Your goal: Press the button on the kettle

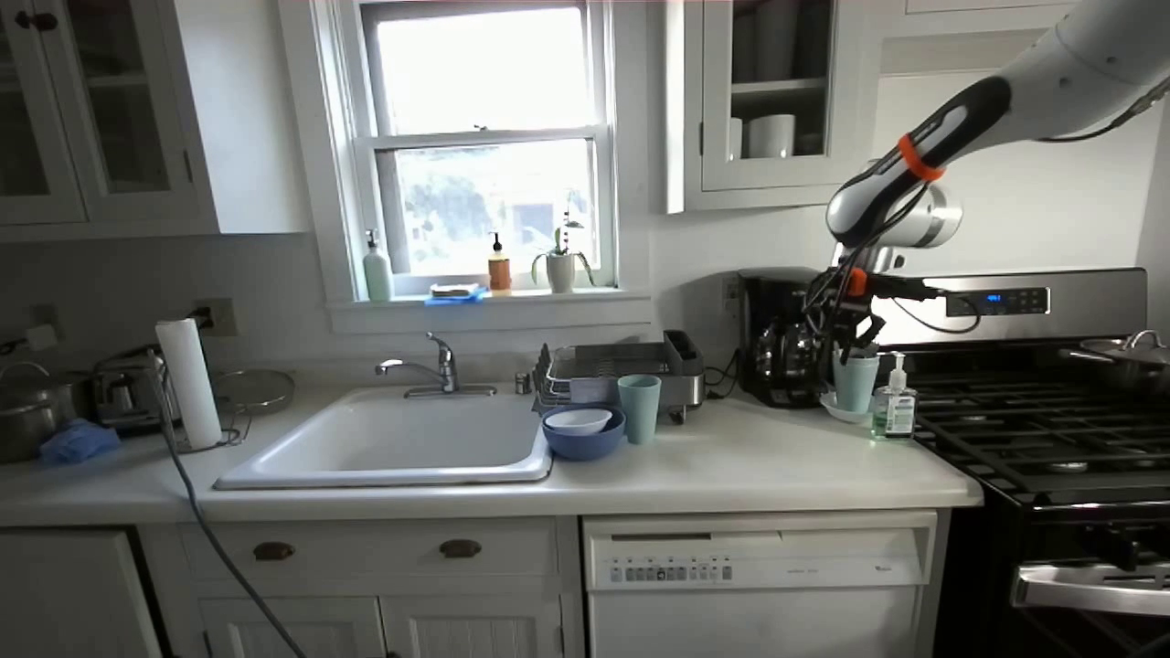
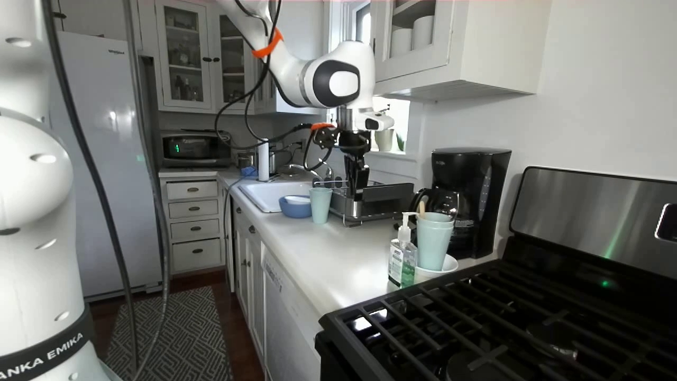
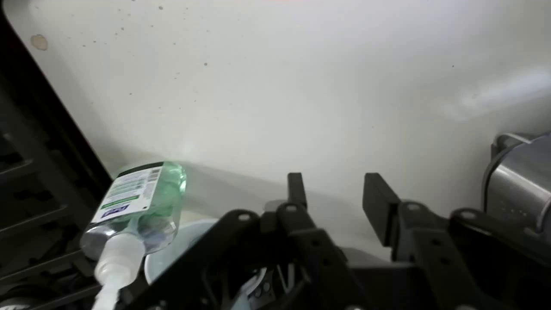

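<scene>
The kettle is a black boxy coffee-maker-shaped appliance with a dark glass jug. It stands at the back of the counter in both exterior views (image 1: 764,315) (image 2: 480,193). Its button cannot be made out. It does not show clearly in the wrist view. My gripper (image 1: 848,352) points down above the counter and overlaps the kettle's right edge in that exterior view. In an exterior view the gripper (image 2: 357,197) hangs apart from the kettle, to its left, in front of the dish rack. In the wrist view the fingers (image 3: 335,185) are apart with nothing between them.
Stacked pale green cups (image 2: 435,243) on a white dish and a sanitizer bottle (image 2: 403,259) stand near the kettle. The dish rack (image 2: 389,198), a green cup (image 2: 320,205) and a blue bowl (image 2: 295,208) are near the sink. A stove (image 2: 476,323) adjoins; a cabinet (image 2: 476,84) hangs above.
</scene>
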